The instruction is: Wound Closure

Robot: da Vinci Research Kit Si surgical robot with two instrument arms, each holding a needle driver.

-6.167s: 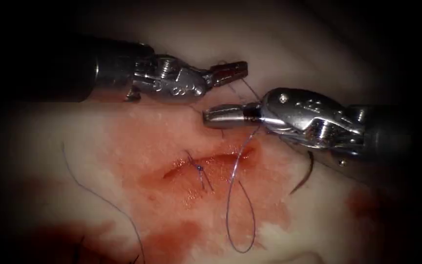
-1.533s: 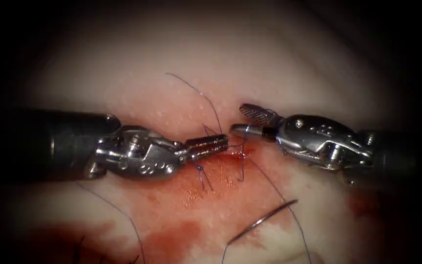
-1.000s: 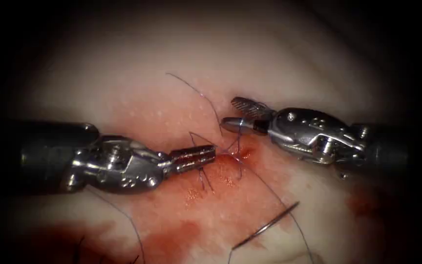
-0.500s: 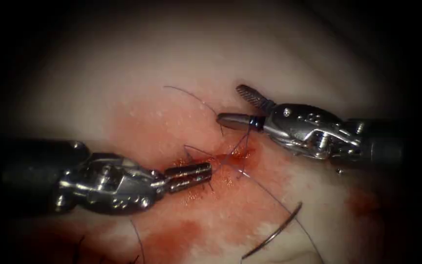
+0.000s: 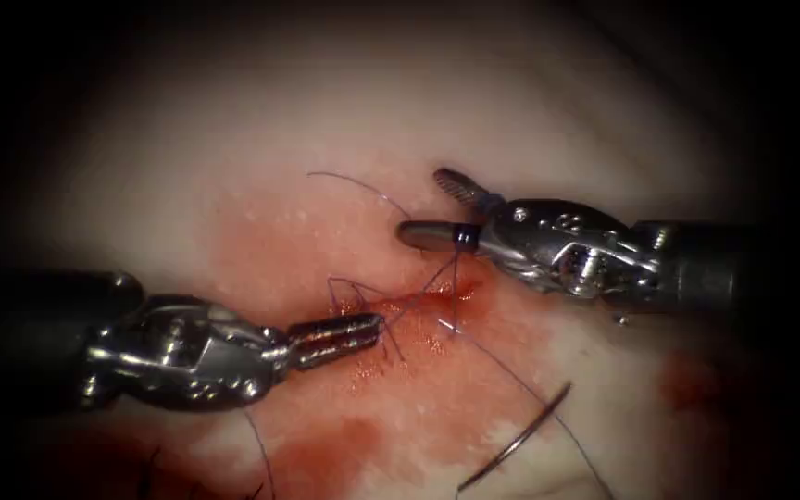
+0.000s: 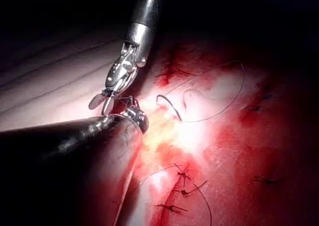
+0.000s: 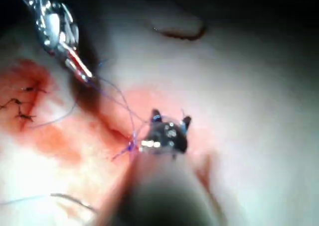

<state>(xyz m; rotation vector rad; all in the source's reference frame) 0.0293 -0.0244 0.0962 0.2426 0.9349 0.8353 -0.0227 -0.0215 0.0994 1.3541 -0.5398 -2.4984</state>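
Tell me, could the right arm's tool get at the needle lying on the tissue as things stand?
Probably not freely. The needle lies loose on the tissue, nothing over it, but thread is looped round the right tool, whose jaws are open. The left tool holds that thread.

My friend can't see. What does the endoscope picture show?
Two metal tools meet over a red cut in the tissue. The left tool, jaws shut, holds thread; the right tool is open with thread looped around one jaw. The curved needle lies loose, lower right.

Light is pooling on the centre of the tissue (image 5: 511, 120) while a dark vignette is swallowing every edge. Glare is glinting off both metal tools, and wet red fluid (image 5: 326, 454) is shining.
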